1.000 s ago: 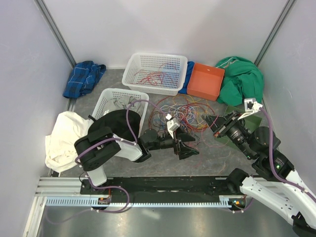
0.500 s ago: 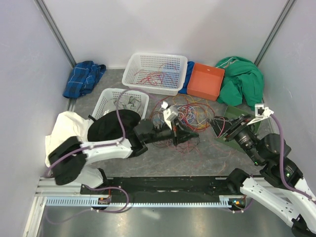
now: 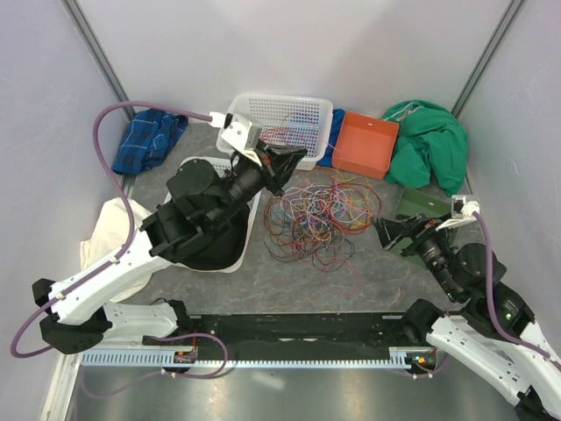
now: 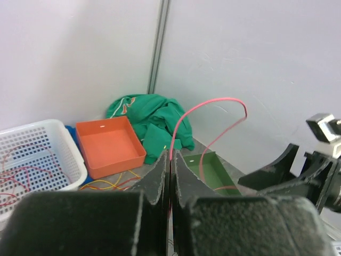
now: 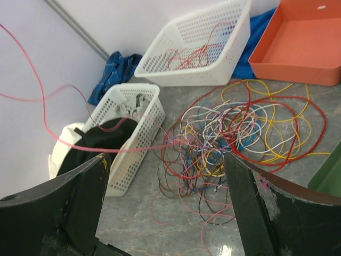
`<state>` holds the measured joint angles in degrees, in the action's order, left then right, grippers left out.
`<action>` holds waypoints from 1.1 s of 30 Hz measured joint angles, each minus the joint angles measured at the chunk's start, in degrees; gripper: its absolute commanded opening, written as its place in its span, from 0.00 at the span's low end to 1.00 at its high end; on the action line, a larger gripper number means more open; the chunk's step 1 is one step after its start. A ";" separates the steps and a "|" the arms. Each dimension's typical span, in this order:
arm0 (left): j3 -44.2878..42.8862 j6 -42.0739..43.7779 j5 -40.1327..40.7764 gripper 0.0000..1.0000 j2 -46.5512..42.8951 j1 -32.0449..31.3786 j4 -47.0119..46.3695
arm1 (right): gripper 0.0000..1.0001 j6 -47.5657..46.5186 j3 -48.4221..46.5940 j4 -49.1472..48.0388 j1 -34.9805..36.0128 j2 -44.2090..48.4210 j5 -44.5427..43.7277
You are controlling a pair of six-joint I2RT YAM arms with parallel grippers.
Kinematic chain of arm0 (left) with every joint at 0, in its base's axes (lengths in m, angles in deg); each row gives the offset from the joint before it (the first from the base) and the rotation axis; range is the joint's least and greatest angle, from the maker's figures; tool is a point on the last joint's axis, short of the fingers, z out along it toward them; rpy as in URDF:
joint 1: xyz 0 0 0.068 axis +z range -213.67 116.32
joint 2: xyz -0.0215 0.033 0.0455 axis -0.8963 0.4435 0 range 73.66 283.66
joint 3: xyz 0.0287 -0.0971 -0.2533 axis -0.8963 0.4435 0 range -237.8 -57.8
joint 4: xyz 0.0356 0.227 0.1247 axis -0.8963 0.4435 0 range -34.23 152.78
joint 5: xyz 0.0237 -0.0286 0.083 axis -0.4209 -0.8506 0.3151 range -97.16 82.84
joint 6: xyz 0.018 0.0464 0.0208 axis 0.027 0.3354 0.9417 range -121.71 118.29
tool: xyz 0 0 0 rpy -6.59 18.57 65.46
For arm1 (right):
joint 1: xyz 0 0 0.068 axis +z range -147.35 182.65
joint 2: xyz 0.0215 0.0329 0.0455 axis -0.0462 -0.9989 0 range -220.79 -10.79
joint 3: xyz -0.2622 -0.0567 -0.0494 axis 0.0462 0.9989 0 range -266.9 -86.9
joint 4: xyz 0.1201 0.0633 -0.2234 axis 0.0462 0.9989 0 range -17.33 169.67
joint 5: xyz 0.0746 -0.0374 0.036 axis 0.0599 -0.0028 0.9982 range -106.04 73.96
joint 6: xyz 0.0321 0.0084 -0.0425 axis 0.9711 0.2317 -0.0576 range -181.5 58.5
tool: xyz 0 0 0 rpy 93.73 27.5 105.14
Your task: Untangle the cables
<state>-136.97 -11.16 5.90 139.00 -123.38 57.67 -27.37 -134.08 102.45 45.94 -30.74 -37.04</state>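
A grey table (image 3: 263, 281) is walled by pale panels (image 3: 368, 53) on three sides, with open surface between the wire heap and the arm bases. Along the back edge stand a large white basket (image 3: 289, 118), an orange tray (image 3: 364, 145) and a green cloth (image 3: 429, 145). The cables (image 3: 320, 215) lie in a loose heap mid-table. The left gripper (image 4: 170, 160), held high by the basket's near rim, pinches one pink wire (image 4: 218, 99). The right gripper (image 3: 390, 232) hangs spread wide, just right of the heap.
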 measured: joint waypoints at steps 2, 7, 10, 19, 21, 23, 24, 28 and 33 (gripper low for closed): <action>-2.67 0.22 0.46 0.02 0.76 0.00 2.97 | 0.92 -0.07 1.81 -0.81 0.00 0.00 1.81; -10.36 1.38 1.07 0.02 4.68 0.00 9.42 | 0.95 -0.11 4.92 -4.68 0.00 -1.29 7.37; -18.32 3.30 2.23 0.02 8.37 0.00 13.70 | 0.98 -0.57 6.40 -7.65 0.00 -3.65 9.42; -40.50 7.63 2.89 0.02 13.77 0.00 16.74 | 0.98 -0.98 14.60 -13.46 0.00 -8.09 13.29; -43.74 8.04 2.47 0.02 14.29 0.00 16.72 | 0.98 -1.25 14.80 -15.65 0.00 -9.18 13.79; -46.03 8.15 1.68 0.02 14.84 0.00 16.55 | 0.98 -1.44 14.80 -18.73 0.00 -10.36 14.34; -46.71 8.17 1.33 0.02 15.08 0.00 16.50 | 0.98 -1.49 14.80 -20.11 0.00 -11.08 14.71; -47.17 8.15 0.00 0.02 15.72 0.00 16.61 | 0.98 -1.62 14.75 -26.97 0.00 -15.43 15.63; -46.27 8.63 -0.13 0.02 16.46 0.00 17.84 | 0.98 -1.66 13.88 -30.80 0.00 -19.28 16.24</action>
<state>-183.24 -2.53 5.77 155.46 -123.38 75.50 -29.03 -120.20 71.66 45.94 -50.02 -20.80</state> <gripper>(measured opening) 0.024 0.979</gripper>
